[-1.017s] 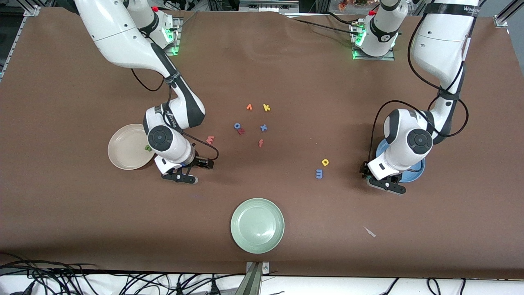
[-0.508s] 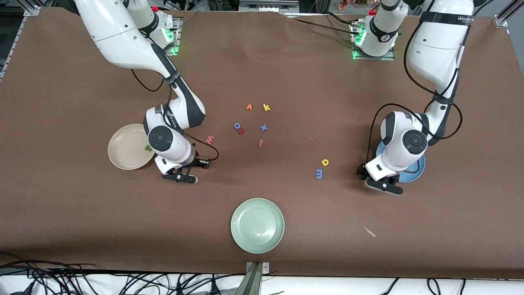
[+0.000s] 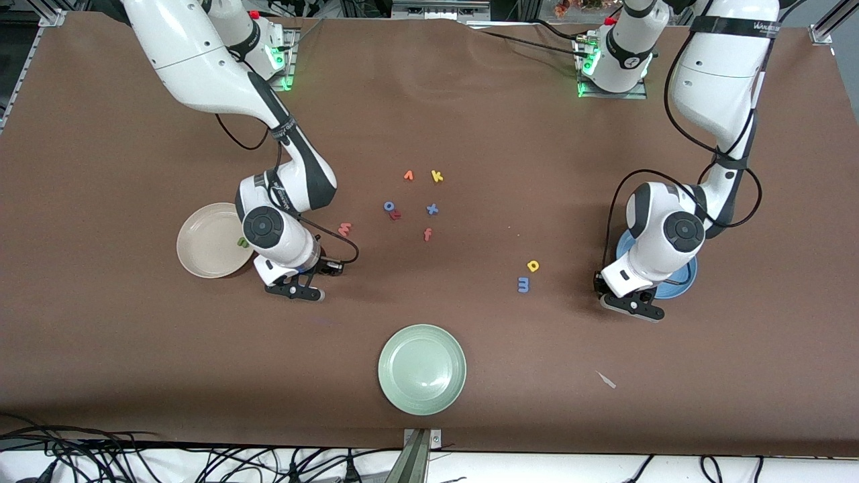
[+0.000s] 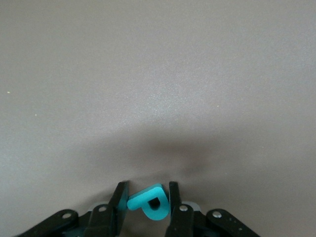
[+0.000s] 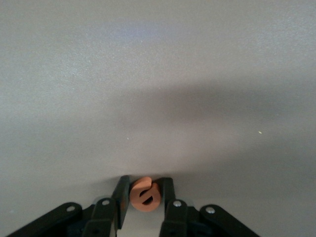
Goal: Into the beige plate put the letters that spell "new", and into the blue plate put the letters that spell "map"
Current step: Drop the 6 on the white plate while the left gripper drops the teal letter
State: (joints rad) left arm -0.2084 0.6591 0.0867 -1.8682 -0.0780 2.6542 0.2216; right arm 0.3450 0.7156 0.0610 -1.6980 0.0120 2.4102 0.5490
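Left gripper [image 4: 145, 200] clamps teal p [image 4: 148, 202] beside blue plate [image 3: 678, 285]; right gripper [image 5: 143, 195] pinches orange e [image 5: 144, 194] beside beige plate [image 3: 205, 241], green n [image 3: 242, 242] inside.

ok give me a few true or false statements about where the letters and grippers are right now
1. The left gripper is closed on the teal p. True.
2. The right gripper holds a blue letter. False: it grips the orange e.
3. The green n lies in the beige plate. True.
4. The yellow a is in the blue plate. False: it lies on the table beside the blue m.
5. The green plate holds a letter. False: none is in it.
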